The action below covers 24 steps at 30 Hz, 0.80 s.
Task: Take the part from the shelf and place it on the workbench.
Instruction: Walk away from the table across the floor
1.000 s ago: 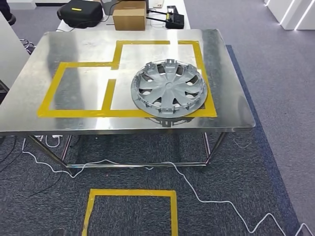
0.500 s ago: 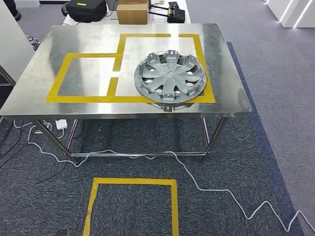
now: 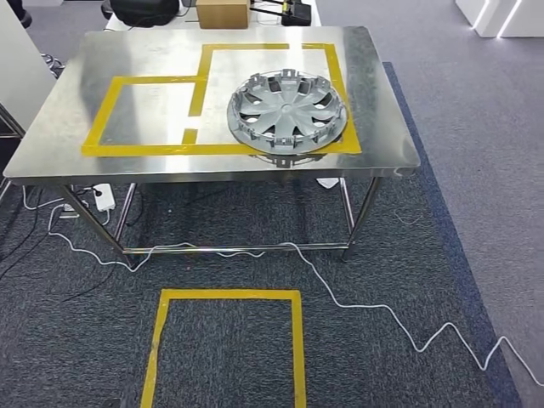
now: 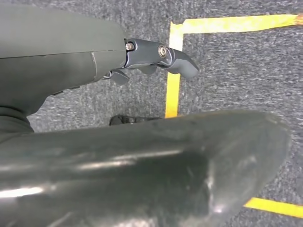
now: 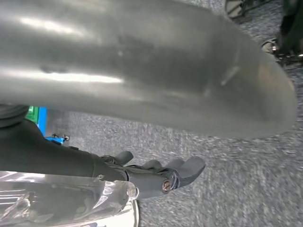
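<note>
Lab: taped steel workbench (image 3: pixel 58 144), floor cables (image 3: pixel 385 310)

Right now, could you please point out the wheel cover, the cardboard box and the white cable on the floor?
wheel cover (image 3: pixel 288 112): head view, its centre hub.
cardboard box (image 3: pixel 222 14): head view, its front face.
white cable (image 3: pixel 359 307): head view, mid-run on the carpet.

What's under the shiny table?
Under the metal table: grey carpet, a white cable and a white power strip. The tabletop hides the floor further back.
</note>
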Available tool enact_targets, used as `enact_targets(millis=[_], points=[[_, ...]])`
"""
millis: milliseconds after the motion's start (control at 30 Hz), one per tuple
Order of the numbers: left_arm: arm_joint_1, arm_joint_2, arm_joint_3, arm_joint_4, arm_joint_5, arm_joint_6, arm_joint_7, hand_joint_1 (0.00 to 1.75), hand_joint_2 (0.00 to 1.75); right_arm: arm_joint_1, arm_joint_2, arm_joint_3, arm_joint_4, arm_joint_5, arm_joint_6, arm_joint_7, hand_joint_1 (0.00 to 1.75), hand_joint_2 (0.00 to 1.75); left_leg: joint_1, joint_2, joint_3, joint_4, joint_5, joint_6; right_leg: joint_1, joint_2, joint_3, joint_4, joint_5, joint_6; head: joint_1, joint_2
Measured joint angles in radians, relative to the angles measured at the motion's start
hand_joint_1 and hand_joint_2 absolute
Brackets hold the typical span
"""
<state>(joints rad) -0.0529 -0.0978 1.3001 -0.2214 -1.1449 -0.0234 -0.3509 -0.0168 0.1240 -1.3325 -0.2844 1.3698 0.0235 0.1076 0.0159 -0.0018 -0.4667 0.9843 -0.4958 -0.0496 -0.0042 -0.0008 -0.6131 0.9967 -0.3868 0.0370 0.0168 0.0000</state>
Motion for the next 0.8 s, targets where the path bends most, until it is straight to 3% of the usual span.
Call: enact_targets(millis=[33, 100, 133, 167, 233, 267, 300, 333, 400, 467, 533, 600, 633, 667, 733, 767, 800], points=[[-0.002, -0.002, 0.000, 0.000, 0.001, -0.006, -0.001, 0.00, 0.00, 0.000, -0.003, -0.001, 0.000, 0.000, 0.001, 0.004, 0.00, 0.00, -0.001, -0.001, 0.009, -0.022, -0.007, 0.006, 0.002, 0.000, -0.007, 0.003, 0.009, 0.004, -0.001, 0.000], [-0.001, -0.007, 0.000, 0.001, 0.003, -0.021, 0.000, 0.00, 0.00, 0.001, -0.009, -0.001, 0.000, 0.000, 0.001, 0.008, 0.00, 0.87, -0.001, 0.000, -0.006, -0.021, -0.003, 0.022, 0.001, -0.001, -0.020, 0.007, 0.013, 0.013, 0.000, 0.000], [0.000, -0.008, 0.001, 0.001, 0.004, -0.028, 0.002, 0.00, 0.00, 0.001, -0.011, -0.002, 0.001, 0.001, 0.001, 0.008, 0.00, 1.31, -0.001, 0.002, -0.013, -0.020, 0.004, 0.032, 0.000, 0.000, -0.029, 0.024, -0.008, 0.017, 0.002, 0.000], [0.000, -0.009, 0.001, 0.002, 0.005, -0.035, 0.003, 0.00, 0.00, 0.001, -0.013, -0.002, 0.001, 0.001, 0.000, 0.007, 0.00, 1.75, -0.001, 0.003, -0.022, -0.020, 0.012, 0.042, -0.001, 0.000, -0.042, 0.062, -0.046, 0.021, 0.004, 0.000], [0.000, -0.009, 0.002, 0.002, 0.008, -0.044, 0.005, 0.00, 0.00, -0.002, -0.017, -0.003, 0.002, -0.002, -0.007, 0.006, 0.00, 1.75, -0.006, 0.005, -0.041, -0.019, 0.029, 0.054, -0.002, -0.001, -0.075, 0.187, -0.141, 0.027, 0.010, 0.000], [0.000, -0.008, 0.002, 0.002, 0.010, -0.047, 0.005, 0.00, 0.00, -0.005, -0.019, -0.005, 0.003, -0.006, -0.014, 0.006, 0.00, 1.75, -0.010, 0.006, -0.053, -0.019, 0.038, 0.057, -0.001, -0.001, -0.087, 0.249, -0.171, 0.027, 0.012, 0.000], [0.001, -0.008, 0.004, 0.002, 0.011, -0.048, 0.005, 0.00, 0.00, -0.007, -0.021, -0.007, 0.003, -0.010, -0.020, 0.006, 0.00, 1.75, -0.014, 0.006, -0.065, -0.019, 0.048, 0.059, 0.000, -0.001, -0.085, 0.285, -0.179, 0.025, 0.013, 0.000], [0.002, -0.006, 0.005, 0.002, 0.013, -0.049, 0.005, 0.00, 0.00, -0.008, -0.022, -0.011, 0.004, -0.014, -0.026, 0.006, 0.00, 1.75, -0.017, 0.007, -0.076, -0.018, 0.057, 0.060, 0.001, 0.000, -0.068, 0.289, -0.168, 0.020, 0.014, 0.000], [0.004, -0.003, 0.007, 0.002, 0.014, -0.049, 0.005, 0.00, 0.00, -0.010, -0.024, -0.016, 0.006, -0.017, -0.031, 0.006, 0.00, 1.75, -0.023, 0.005, -0.095, -0.018, 0.074, 0.061, 0.008, 0.000, 0.021, 0.183, -0.117, 0.003, 0.015, 0.000], [0.007, 0.000, 0.008, 0.002, 0.014, -0.049, 0.005, 0.00, 0.00, -0.016, -0.026, -0.017, 0.006, -0.019, -0.032, 0.006, 0.00, 1.75, -0.026, 0.005, -0.106, -0.018, 0.090, 0.056, 0.015, 0.001, 0.120, 0.036, -0.105, -0.013, 0.015, 0.000], [0.008, 0.004, 0.010, 0.002, 0.015, -0.048, 0.007, 0.00, 0.00, -0.019, -0.028, -0.021, 0.008, -0.027, -0.035, 0.006, 0.00, 1.75, -0.024, 0.006, -0.113, -0.020, 0.106, 0.045, 0.022, 0.002, 0.151, -0.027, -0.112, -0.019, 0.016, 0.000], [0.012, 0.012, 0.014, 0.002, 0.017, -0.046, 0.009, 0.00, 0.00, -0.020, -0.028, -0.029, 0.013, -0.041, -0.038, 0.007, 0.00, 1.75, -0.022, 0.005, -0.118, -0.020, 0.114, 0.033, 0.022, 0.001, 0.138, -0.035, -0.095, -0.025, 0.020, 0.000], [0.016, 0.016, 0.016, 0.001, 0.017, -0.045, 0.010, 0.00, 0.00, -0.022, -0.027, -0.033, 0.015, -0.048, -0.039, 0.007, 0.00, 1.75, -0.021, 0.004, -0.126, -0.008, 0.095, 0.027, 0.019, 0.000, 0.131, -0.039, -0.084, -0.030, 0.021, 0.000], [0.020, 0.020, 0.018, 0.001, 0.017, -0.045, 0.010, 0.00, 0.00, -0.024, -0.026, -0.038, 0.018, -0.054, -0.040, 0.006, 0.00, 1.75, -0.021, 0.003, -0.137, 0.019, 0.059, 0.021, 0.016, 0.000, 0.122, -0.044, -0.070, -0.036, 0.018, 0.000], [0.023, 0.026, 0.021, 0.001, 0.016, -0.045, 0.011, 0.00, 0.00, -0.027, -0.025, -0.045, 0.023, -0.062, -0.038, -0.003, 0.00, 1.75, -0.016, 0.002, -0.171, 0.128, -0.045, 0.011, 0.013, -0.001, 0.095, -0.044, -0.045, -0.040, 0.012, 0.000], [0.023, 0.028, 0.023, 0.001, 0.016, -0.045, 0.012, 0.00, 0.00, -0.027, -0.024, -0.048, 0.025, -0.064, -0.036, -0.011, 0.00, 1.75, -0.014, 0.002, -0.185, 0.192, -0.080, 0.006, 0.012, -0.002, 0.079, -0.042, -0.034, -0.039, 0.010, 0.000], [0.023, 0.030, 0.024, 0.001, 0.015, -0.045, 0.011, 0.00, 0.00, -0.028, -0.023, -0.049, 0.028, -0.063, -0.033, -0.020, 0.00, 1.75, -0.012, 0.002, -0.190, 0.239, -0.091, 0.001, 0.012, -0.003, 0.062, -0.039, -0.023, -0.038, 0.009, 0.000]])
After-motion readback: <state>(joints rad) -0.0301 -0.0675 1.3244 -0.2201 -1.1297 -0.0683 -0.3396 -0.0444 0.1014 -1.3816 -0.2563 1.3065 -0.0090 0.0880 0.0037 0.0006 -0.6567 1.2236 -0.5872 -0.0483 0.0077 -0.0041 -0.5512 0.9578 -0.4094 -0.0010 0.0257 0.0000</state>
